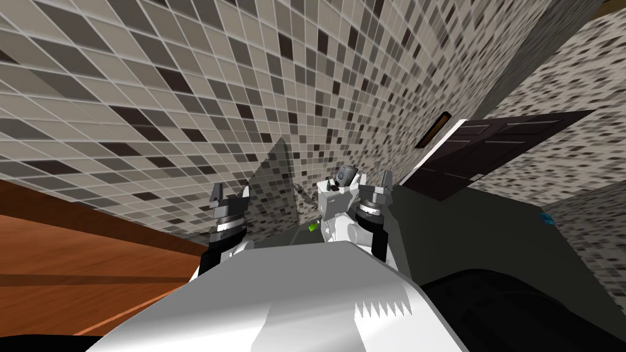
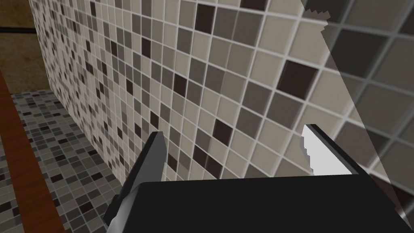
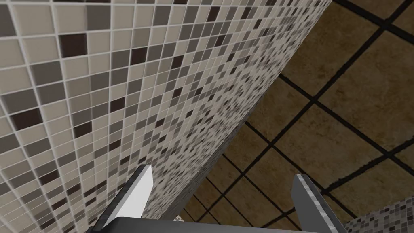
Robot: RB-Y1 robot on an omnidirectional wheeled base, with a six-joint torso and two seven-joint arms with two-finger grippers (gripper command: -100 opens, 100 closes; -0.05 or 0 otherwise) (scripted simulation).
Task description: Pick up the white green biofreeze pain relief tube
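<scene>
Two open grippers hang raised before the mosaic tile wall (image 1: 183,91), the left gripper (image 1: 230,192) at 9 o'clock of the head view's centre and the right gripper (image 1: 374,180) at 3 o'clock, fingers spread with nothing between them, seemingly held high to stay clear while an approach is lined up. A green sliver of what is judged to be the pain relief tube (image 1: 313,227) shows low between them, at 8 o'clock from the right gripper; what it rests on cannot be told. Room looks tight: the wall stands close ahead, a dark panelled door (image 1: 489,146) at 2 o'clock, a wood-brown surface (image 1: 73,256) at 8 o'clock, so the right gripper appears to have the shorter descent
</scene>
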